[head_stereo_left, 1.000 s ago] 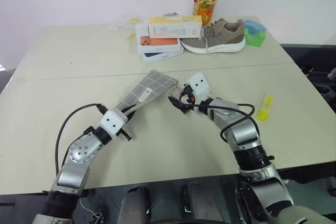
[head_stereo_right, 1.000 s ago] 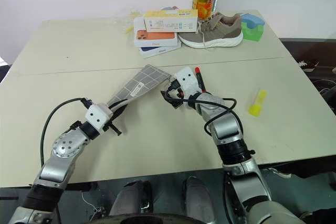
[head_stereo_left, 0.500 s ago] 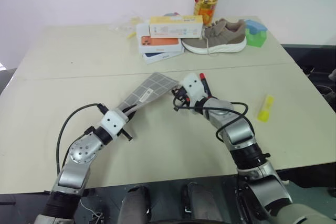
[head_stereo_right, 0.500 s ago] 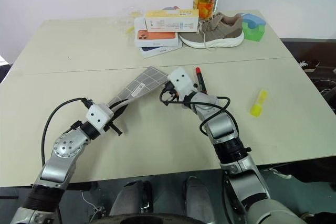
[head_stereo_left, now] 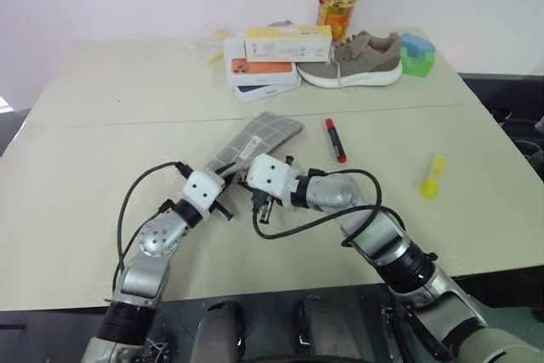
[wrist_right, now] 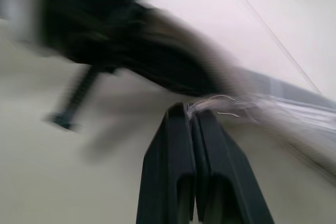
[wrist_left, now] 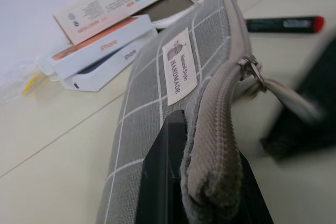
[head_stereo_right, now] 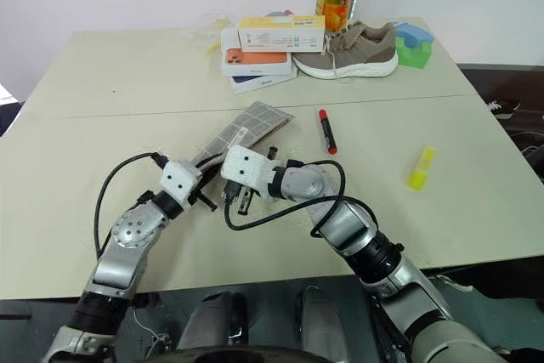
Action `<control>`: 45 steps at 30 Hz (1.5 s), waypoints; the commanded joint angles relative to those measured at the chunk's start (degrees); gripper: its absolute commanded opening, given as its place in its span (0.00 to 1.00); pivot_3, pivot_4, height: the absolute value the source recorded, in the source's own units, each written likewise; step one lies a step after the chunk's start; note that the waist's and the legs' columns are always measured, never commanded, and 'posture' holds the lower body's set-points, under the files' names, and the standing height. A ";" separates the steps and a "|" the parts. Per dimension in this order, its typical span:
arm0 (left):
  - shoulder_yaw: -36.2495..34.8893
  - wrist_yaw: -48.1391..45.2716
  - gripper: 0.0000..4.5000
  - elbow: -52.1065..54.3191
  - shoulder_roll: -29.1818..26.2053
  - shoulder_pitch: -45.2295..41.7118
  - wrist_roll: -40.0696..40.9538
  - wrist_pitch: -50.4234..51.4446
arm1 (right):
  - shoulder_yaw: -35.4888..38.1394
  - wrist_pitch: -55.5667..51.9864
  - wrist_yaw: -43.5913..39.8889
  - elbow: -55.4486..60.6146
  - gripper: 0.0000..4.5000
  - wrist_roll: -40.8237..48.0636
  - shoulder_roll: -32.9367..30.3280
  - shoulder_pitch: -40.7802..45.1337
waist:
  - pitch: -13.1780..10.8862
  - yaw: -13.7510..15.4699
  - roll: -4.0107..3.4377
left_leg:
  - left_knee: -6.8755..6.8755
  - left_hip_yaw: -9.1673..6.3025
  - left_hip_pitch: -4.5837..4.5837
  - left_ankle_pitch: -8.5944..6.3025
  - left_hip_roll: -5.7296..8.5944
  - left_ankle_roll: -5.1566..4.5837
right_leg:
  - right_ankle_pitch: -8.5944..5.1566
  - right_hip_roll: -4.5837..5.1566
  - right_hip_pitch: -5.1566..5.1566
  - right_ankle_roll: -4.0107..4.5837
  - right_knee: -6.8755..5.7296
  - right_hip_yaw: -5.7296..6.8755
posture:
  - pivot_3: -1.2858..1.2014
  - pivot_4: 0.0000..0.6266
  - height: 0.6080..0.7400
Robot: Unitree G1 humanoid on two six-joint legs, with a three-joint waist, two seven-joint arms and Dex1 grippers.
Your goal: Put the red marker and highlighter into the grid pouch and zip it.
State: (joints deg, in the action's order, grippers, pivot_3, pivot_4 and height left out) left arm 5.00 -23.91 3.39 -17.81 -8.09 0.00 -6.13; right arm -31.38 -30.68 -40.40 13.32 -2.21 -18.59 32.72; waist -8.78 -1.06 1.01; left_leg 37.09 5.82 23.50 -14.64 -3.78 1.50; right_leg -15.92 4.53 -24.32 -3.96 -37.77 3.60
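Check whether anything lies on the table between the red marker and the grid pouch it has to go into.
Nothing visible does. The red marker lies on bare table just off the far end of the grid pouch, with open tabletop between them. The highlighter lies apart, farther out on the marker's other side.

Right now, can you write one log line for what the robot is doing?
left gripper: shut on grey grid fabric pouch | right gripper: shut on pull loop | slim red marker, chunky yellow highlighter: on table
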 commanded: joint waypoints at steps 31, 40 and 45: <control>-2.82 -4.95 0.00 -8.84 -7.33 -5.78 0.27 -5.96 | 36.15 -25.04 21.77 -3.52 0.99 4.52 3.33 -0.12 | -0.05 0.27 0.04 | -0.03 0.04 0.00 0.00 -0.01 0.00 | 0.00 -0.02 -0.01 0.02 -0.01 0.00 | 0.52 0.24 1.00; -2.37 -4.23 0.00 -7.72 -6.14 -4.39 0.03 -6.08 | 39.86 -26.15 26.03 -10.76 0.99 7.91 6.11 1.20 | -0.05 0.21 0.04 | -0.04 0.05 0.01 0.00 -0.01 0.00 | 0.00 -0.01 0.00 0.01 0.00 -0.01 | 0.52 0.24 1.00; -2.90 -3.74 0.00 -6.62 -5.84 -3.33 0.14 -5.70 | 38.32 -23.94 27.14 -15.31 0.81 7.26 5.33 1.37 | -0.05 0.14 0.04 | -0.05 0.06 0.01 0.00 -0.01 0.00 | 0.00 -0.01 -0.01 0.01 0.00 -0.01 | 0.52 0.24 1.00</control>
State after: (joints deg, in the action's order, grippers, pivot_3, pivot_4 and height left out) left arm 3.20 -28.14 -5.78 -23.57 -11.64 -0.53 -10.96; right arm 7.23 -55.97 -13.45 -1.83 4.99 -12.75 32.84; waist -8.83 -0.92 1.05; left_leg 37.05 5.88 23.51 -14.64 -3.79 1.49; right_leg -15.92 4.52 -24.33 -3.94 -37.77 3.59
